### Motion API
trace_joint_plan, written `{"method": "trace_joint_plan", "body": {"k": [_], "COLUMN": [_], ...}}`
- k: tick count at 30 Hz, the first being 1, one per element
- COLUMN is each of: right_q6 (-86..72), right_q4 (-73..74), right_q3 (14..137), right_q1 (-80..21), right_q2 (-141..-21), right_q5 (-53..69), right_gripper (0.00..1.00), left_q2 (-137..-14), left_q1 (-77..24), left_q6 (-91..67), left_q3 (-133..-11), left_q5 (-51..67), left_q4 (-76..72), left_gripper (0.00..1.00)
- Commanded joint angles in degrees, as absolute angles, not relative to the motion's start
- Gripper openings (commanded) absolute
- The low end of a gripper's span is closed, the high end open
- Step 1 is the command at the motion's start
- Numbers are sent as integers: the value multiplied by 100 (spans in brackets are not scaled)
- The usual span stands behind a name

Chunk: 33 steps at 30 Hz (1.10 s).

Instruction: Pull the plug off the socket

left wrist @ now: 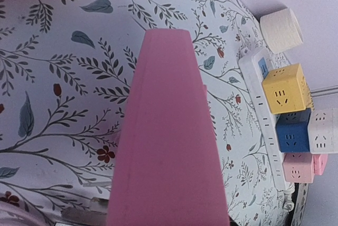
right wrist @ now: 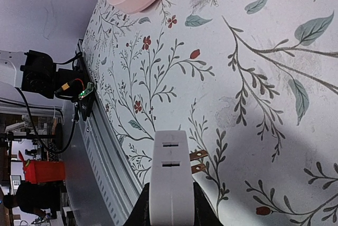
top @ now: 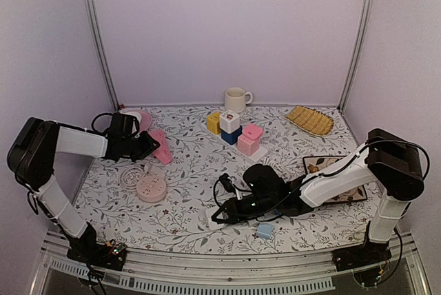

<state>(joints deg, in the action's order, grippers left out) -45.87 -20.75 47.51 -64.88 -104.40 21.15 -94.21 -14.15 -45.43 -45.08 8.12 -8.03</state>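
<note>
Between the clenched fingers of the right gripper sits the white plug, prongs bare, close to the near edge of the table, where a slackened grip might drop it overboard; the left gripper clamps a pink power strip.

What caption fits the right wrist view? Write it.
Right gripper clamps a white plastic plug, brass prongs bare, over floral cloth.
</note>
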Motion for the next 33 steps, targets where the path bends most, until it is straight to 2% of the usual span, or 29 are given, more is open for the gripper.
{"method": "trace_joint_plan", "body": {"k": [1, 7, 18, 25, 33], "right_q6": [-4742, -4790, -4715, -4556, -4356], "right_q4": [-2125, -2079, -1760, -1174, -756], "right_q3": [4603, 4423, 4342, 4281, 4325], "right_q1": [-6521, -6515, -6521, -6517, -6519], "right_q2": [-10480, -10486, -10314, -9916, -9380], "right_q5": [2107, 2109, 1789, 1127, 660], "right_gripper": [6, 17, 46, 61, 81], "left_q2": [-9568, -9525, -9126, -8802, -8536], "left_q1": [-1345, -1344, -1346, -1362, -1478], "left_q6": [-4378, -4322, -4074, -3975, -3870], "left_q3": [-4623, -4567, -4494, -4443, -4443], "left_q5": [857, 762, 534, 469, 319], "left_q4": [-909, -871, -654, -554, -387], "left_gripper": [24, 48, 79, 88, 92]}}
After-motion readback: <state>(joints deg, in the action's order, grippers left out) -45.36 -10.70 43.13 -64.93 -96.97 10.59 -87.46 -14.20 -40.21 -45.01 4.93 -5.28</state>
